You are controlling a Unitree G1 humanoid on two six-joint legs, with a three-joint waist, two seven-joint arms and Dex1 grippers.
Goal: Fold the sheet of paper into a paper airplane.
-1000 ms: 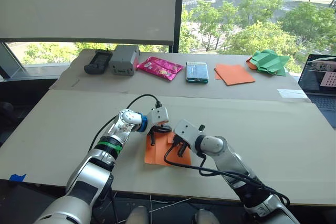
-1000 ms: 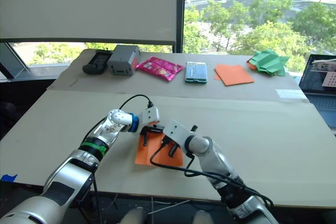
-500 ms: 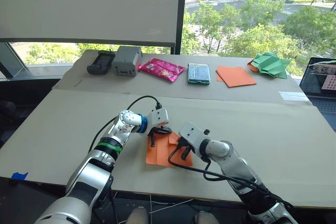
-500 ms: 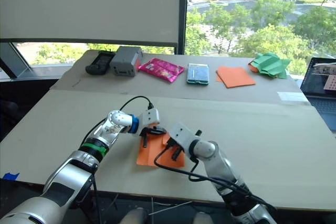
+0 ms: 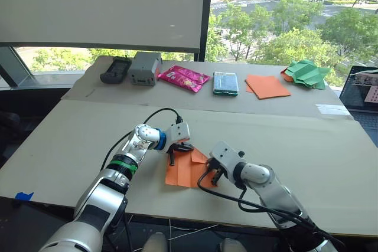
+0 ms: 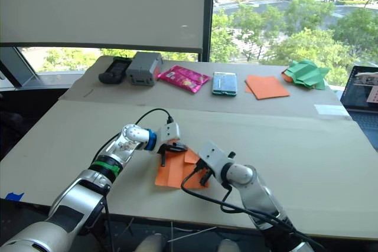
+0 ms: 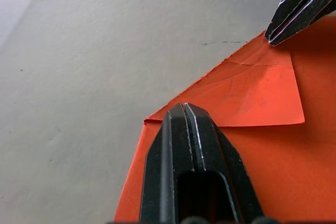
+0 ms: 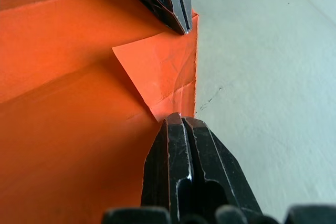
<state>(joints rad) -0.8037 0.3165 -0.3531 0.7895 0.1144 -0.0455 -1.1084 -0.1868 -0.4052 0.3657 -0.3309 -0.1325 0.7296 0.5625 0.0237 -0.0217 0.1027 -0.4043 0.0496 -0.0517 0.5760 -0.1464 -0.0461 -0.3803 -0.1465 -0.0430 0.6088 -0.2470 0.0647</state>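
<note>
Left eye view: the sheet of paper (image 5: pixel 188 171) lies on the desk (image 5: pixel 307 146), between both arms. Left wrist view: the closed left gripper (image 7: pixel 185 109) presses one end of the folded corner. Right wrist view: the closed right gripper (image 8: pixel 181 119) pins the other end.

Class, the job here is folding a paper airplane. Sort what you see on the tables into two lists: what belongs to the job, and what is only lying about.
Belongs to the job:
- sheet of paper
- left gripper, shut
- right gripper, shut

Just lying about:
- smooth orange sheets
- green crumpled paper
- pink packet
- grey box
- black device
- laptop
</note>
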